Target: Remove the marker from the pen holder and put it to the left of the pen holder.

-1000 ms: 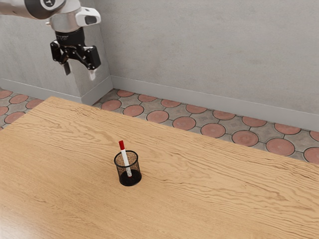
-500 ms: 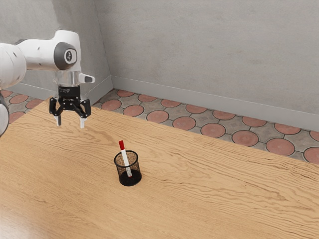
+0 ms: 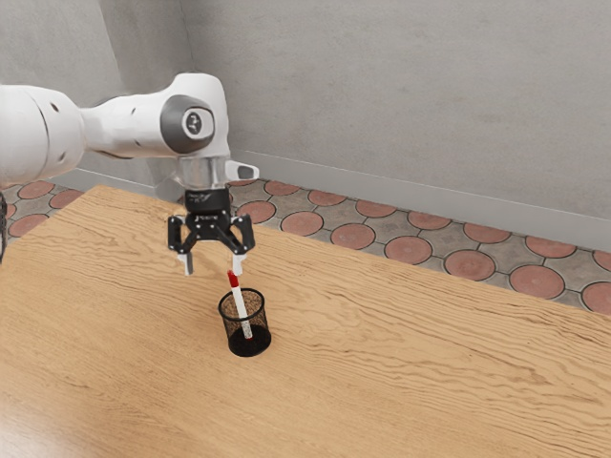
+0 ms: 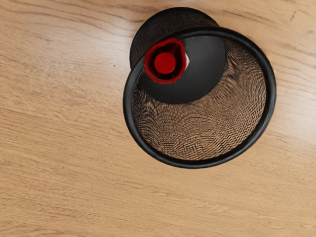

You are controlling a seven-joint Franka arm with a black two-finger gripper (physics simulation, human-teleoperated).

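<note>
My gripper is open in the exterior view, fingers pointing down, above the table and a little to that view's left of the pen holder. One fingertip appears close to the marker's red cap, though contact cannot be told. The white marker with its red end up leans inside the black mesh pen holder. From above, the wrist view has the marker's red cap near the round rim of the pen holder. The marker's white body is mostly hidden there behind the cap.
The wooden table extends around the pen holder on all sides. Beyond its far edge lie the tiled floor and a grey wall.
My gripper has come down from high at the exterior view's left and moved toward that view's right, nearing the marker. Pen holder and marker have stayed where they were.
</note>
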